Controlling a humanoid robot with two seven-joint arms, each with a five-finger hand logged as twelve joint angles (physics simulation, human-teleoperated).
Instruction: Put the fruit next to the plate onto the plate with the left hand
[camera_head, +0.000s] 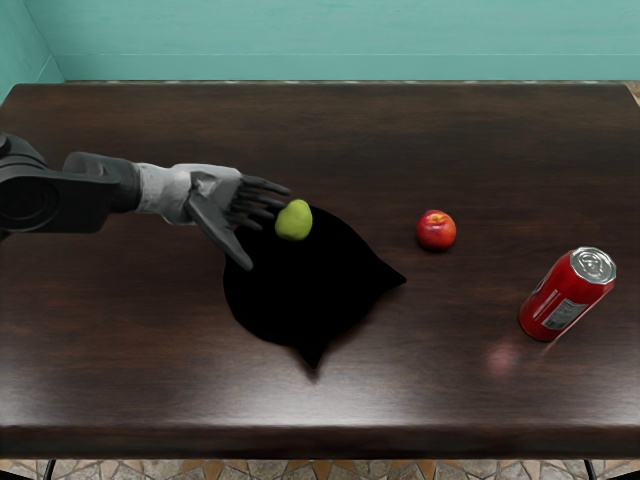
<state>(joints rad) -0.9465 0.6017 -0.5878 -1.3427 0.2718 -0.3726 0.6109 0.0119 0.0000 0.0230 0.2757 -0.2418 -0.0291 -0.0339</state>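
One upright pear (294, 220), narrow end up, sits by the spread, empty fingers (262, 188) of the left hand (228, 205).

Red apple (436, 230): on the dark wooden table (120, 400), right of centre. Red can (565, 294) (silver top): near the right edge, well apart from the apple.

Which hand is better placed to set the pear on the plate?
Left. The left hand is right beside the pear at the plate edge; the right arm is out of view.
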